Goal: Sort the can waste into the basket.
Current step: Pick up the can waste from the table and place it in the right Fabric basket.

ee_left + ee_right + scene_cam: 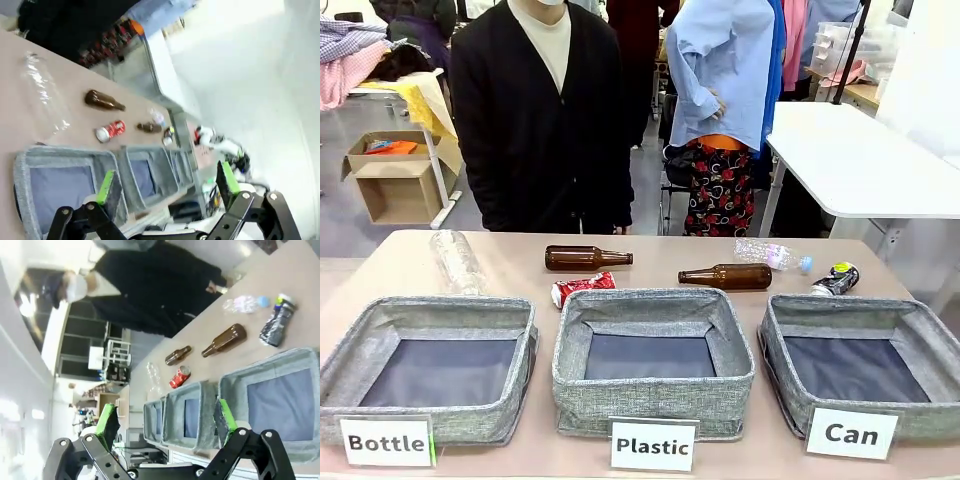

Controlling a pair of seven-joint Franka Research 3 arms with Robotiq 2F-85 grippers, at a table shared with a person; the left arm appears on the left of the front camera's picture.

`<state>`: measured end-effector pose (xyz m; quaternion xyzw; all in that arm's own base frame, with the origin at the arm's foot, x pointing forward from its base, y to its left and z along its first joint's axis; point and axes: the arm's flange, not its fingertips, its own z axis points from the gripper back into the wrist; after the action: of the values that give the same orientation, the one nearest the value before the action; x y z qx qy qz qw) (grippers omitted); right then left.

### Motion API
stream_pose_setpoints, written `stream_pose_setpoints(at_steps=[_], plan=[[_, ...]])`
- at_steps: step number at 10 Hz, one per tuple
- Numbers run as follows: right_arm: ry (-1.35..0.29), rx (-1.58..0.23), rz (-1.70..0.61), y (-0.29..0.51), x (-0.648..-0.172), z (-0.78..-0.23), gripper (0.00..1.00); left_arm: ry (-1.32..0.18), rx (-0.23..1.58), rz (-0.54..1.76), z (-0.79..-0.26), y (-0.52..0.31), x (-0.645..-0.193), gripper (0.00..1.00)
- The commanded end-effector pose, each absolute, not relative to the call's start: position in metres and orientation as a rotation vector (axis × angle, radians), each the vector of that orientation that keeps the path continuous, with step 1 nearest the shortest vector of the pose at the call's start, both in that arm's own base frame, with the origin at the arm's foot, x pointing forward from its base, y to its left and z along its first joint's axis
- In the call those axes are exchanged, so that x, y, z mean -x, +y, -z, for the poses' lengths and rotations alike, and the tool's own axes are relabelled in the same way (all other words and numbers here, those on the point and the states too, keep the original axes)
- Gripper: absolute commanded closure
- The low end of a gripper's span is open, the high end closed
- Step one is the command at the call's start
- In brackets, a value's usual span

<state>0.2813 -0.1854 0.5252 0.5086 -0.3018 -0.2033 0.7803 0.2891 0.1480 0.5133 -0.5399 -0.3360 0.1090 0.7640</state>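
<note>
A crushed red can (583, 288) with white marks lies on the table just behind the middle bin; it also shows in both wrist views, red can (110, 131) and red can (179, 377). A crushed black-silver can (836, 279) with a green-yellow end lies behind the right-hand grey fabric basket (865, 362) signed "Can", whose dark floor is bare; black-silver can (276, 323), basket (280, 395). My left gripper (167, 186) hangs open high above the bins. My right gripper (167, 421) is open too, well above the table.
Grey bins signed "Bottle" (428, 362) and "Plastic" (653, 358) sit left and middle. Two brown glass bottles (586, 257) (725, 276) and two clear plastic bottles (457, 262) (772, 254) lie behind them. A person (542, 115) in a black cardigan stands at the far edge.
</note>
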Motion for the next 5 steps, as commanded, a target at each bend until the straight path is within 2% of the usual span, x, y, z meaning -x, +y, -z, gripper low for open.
stream_pose_setpoints(at_steps=[1,2,3,5], plan=[[-0.669,-1.104,0.421,-0.135,-0.249,-0.469,0.00,-0.756,1.146,-0.346,-0.449,0.073,-0.250,0.00],[-0.652,-1.099,0.439,-0.185,-0.281,-0.525,0.00,-0.760,1.140,-0.361,-0.451,0.067,-0.258,0.00],[-0.652,-1.099,0.439,-0.185,-0.281,-0.525,0.00,-0.737,1.174,-0.317,-0.502,0.156,-0.295,0.00],[-0.652,-1.099,0.439,-0.185,-0.281,-0.525,0.00,-0.737,1.174,-0.317,-0.502,0.156,-0.295,0.00]])
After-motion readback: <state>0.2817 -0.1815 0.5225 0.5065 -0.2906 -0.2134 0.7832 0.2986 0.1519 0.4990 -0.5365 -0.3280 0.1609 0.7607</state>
